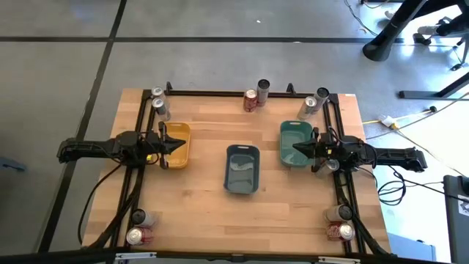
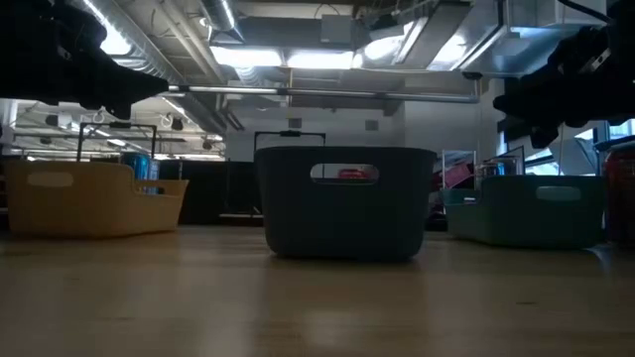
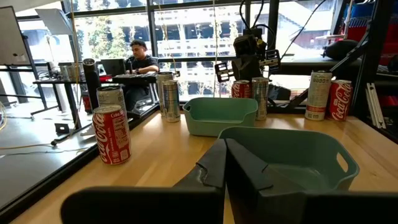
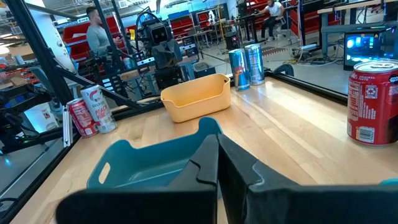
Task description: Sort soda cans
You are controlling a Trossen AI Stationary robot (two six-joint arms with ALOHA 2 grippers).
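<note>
Table (image 1: 205, 191): your three trays sit mid-table as bins, yellow tray (image 1: 177, 144) at 9 o'clock, grey-blue tray (image 1: 242, 169) centre, teal tray (image 1: 293, 142) at 3 | soda cans (image 1: 250, 100) unsorted, clustered at 12 and the corners | left gripper (image 1: 167, 145) over yellow, right gripper (image 1: 298, 149) over teal, both clenched, empty, likely parked.

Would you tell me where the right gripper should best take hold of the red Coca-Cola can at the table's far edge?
Grip the red Coca-Cola can across its round side wall, about mid-height, coming level from the near side. It stands upright with a taller grey can close beside it on its right, so the near side is probably freest. The right gripper would first need to open.
</note>
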